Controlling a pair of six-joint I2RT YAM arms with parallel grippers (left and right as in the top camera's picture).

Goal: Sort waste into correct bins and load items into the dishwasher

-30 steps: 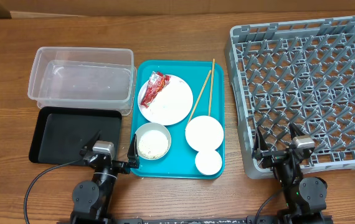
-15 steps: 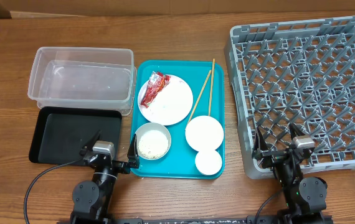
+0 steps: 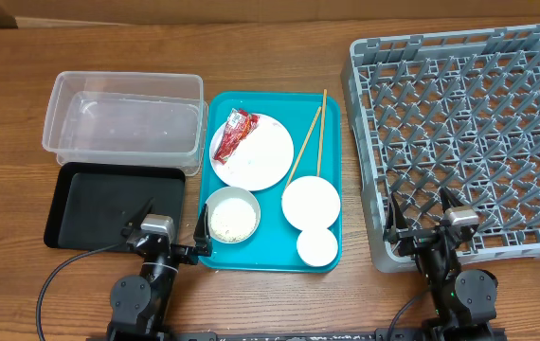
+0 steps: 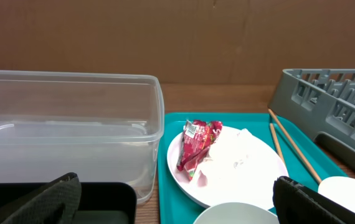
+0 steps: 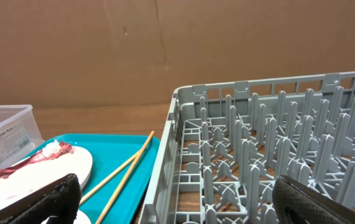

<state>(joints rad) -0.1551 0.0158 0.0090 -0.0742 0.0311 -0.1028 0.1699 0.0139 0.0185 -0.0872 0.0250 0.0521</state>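
On the teal tray (image 3: 270,239), the red wrapper (image 3: 238,131) lies on the white plate (image 3: 262,156), chopsticks (image 3: 321,133) just beside it. The left gripper (image 3: 171,223) and right gripper (image 3: 423,216) hold nothing, jaws spread wide.

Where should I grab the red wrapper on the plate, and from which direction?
Pinch the red wrapper across its crinkled middle, coming straight down with the jaws spanning its narrow width. It lies slanted on the side of the plate nearest the clear tub and bulges above the plate, so a top-down pinch probably catches the wrapper without scraping the dish.
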